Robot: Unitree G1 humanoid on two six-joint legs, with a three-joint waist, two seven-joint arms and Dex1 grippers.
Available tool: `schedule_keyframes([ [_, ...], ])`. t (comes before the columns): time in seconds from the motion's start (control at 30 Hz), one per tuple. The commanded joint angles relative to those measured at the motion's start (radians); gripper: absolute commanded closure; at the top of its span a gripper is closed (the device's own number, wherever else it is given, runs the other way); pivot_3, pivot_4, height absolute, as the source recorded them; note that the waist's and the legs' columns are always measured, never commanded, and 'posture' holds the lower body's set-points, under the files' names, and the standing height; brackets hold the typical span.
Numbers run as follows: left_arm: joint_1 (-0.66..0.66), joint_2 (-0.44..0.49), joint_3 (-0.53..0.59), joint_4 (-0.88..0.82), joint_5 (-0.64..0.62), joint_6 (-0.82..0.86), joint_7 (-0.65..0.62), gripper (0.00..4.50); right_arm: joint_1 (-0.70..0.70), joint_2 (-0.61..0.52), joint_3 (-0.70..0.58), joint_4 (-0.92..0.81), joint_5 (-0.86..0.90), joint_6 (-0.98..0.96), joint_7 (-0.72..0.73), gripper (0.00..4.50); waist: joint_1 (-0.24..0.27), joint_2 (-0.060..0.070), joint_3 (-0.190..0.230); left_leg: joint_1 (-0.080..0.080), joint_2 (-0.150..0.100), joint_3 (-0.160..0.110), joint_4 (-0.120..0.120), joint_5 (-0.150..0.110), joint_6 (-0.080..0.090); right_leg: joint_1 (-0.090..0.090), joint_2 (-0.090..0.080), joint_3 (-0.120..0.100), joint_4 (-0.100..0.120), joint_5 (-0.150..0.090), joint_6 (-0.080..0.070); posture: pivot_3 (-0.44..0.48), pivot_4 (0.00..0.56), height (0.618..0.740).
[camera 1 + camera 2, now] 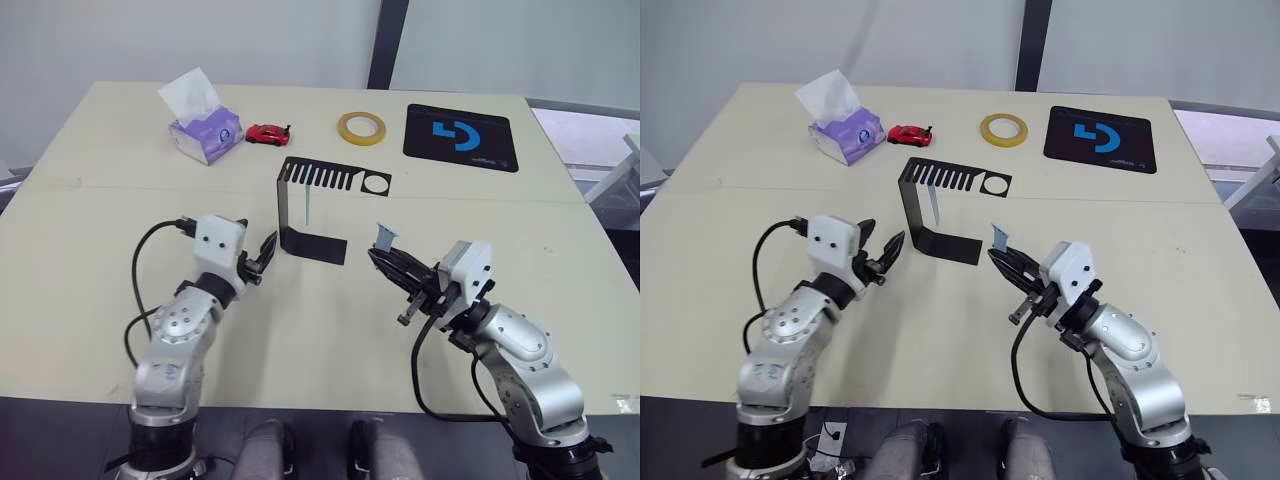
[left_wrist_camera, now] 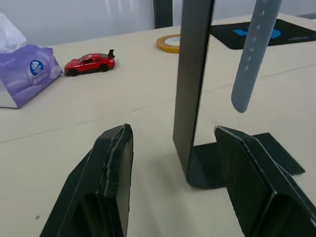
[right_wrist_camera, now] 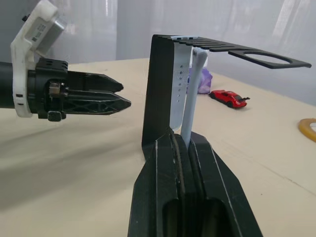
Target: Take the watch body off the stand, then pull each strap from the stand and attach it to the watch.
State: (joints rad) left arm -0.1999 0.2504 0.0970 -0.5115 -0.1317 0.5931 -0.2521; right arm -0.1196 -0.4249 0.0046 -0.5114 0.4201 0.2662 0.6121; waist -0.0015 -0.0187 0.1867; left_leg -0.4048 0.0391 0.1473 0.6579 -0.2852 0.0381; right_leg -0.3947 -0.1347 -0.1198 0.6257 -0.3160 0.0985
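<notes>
The black stand is upright mid-table, its slotted top plate reaching right. One pale blue strap hangs from a slot, and in the left wrist view this strap shows beside the stand's back. My right gripper is right of the stand's base, shut on the other strap, which sticks up from between its fingers. Just left of the stand, my left gripper is open and holds nothing. The watch body is out of view.
Along the far side of the table are a purple tissue box, a red toy car, a roll of yellow tape and a black mat with a blue logo. A seam crosses the tabletop behind the stand.
</notes>
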Motion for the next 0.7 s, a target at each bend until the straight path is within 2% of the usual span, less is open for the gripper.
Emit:
schedule_keyframes([
  [0.03, 0.062, 0.089, 0.101, -0.051, -0.162, -0.026, -0.183, 1.41, -0.004, -0.041, -0.096, -0.038, 0.169, 0.098, 0.037, 4.5, -0.001, 0.0, 0.0, 0.0, 0.0, 0.0, 0.0, 0.0, 0.0, 0.0, 0.0, 0.0, 0.0, 0.0, 0.0, 0.0, 0.15, 0.74],
  [0.1, 0.091, 0.142, 0.169, -0.025, -0.288, -0.033, -0.314, 0.83, -0.011, -0.062, -0.118, -0.025, 0.247, 0.146, 0.07, 4.5, -0.001, 0.0, 0.0, 0.0, 0.0, 0.0, 0.0, 0.0, -0.001, 0.0, 0.0, 0.0, 0.0, 0.0, 0.0, 0.0, 0.15, 0.74],
  [0.17, 0.107, 0.202, 0.224, 0.008, -0.419, -0.013, -0.452, 0.04, -0.021, -0.079, -0.129, -0.014, 0.328, 0.207, 0.097, 4.5, -0.001, 0.0, 0.0, 0.0, 0.001, 0.0, 0.0, -0.001, -0.001, 0.0, 0.0, 0.0, 0.0, 0.0, -0.001, 0.0, 0.15, 0.74],
  [0.3, 0.078, 0.315, 0.279, 0.094, -0.635, 0.056, -0.667, 0.04, -0.061, -0.084, -0.099, 0.007, 0.428, 0.259, 0.185, 4.5, -0.001, 0.001, 0.0, 0.0, 0.001, -0.001, 0.0, -0.001, -0.001, 0.0, 0.0, 0.0, 0.0, -0.001, -0.002, 0.0, 0.15, 0.74],
  [0.4, 0.032, 0.357, 0.27, 0.144, -0.723, 0.098, -0.735, 0.04, -0.102, -0.075, -0.06, 0.014, 0.475, 0.298, 0.23, 4.5, 0.001, 0.001, 0.0, 0.0, 0.001, -0.001, 0.0, -0.001, -0.001, 0.0, 0.0, 0.0, 0.0, -0.001, -0.002, 0.0, 0.15, 0.74],
  [0.5, -0.013, 0.374, 0.223, 0.149, -0.776, 0.144, -0.757, 0.04, -0.14, -0.056, -0.016, 0.025, 0.501, 0.323, 0.264, 4.5, -0.001, 0.001, 0.0, 0.0, 0.001, 0.0, 0.0, -0.001, -0.001, 0.0, 0.0, 0.0, 0.0, -0.001, -0.002, 0.0, 0.15, 0.74],
  [0.7, -0.128, 0.324, 0.134, 0.16, -0.884, 0.252, -0.695, 0.04, -0.179, -0.02, 0.051, 0.05, 0.505, 0.339, 0.311, 4.5, -0.001, 0.001, 0.0, 0.0, 0.0, 0.0, 0.001, -0.001, -0.002, 0.0, 0.001, 0.0, 0.001, -0.001, -0.001, 0.0, 0.15, 0.74],
])
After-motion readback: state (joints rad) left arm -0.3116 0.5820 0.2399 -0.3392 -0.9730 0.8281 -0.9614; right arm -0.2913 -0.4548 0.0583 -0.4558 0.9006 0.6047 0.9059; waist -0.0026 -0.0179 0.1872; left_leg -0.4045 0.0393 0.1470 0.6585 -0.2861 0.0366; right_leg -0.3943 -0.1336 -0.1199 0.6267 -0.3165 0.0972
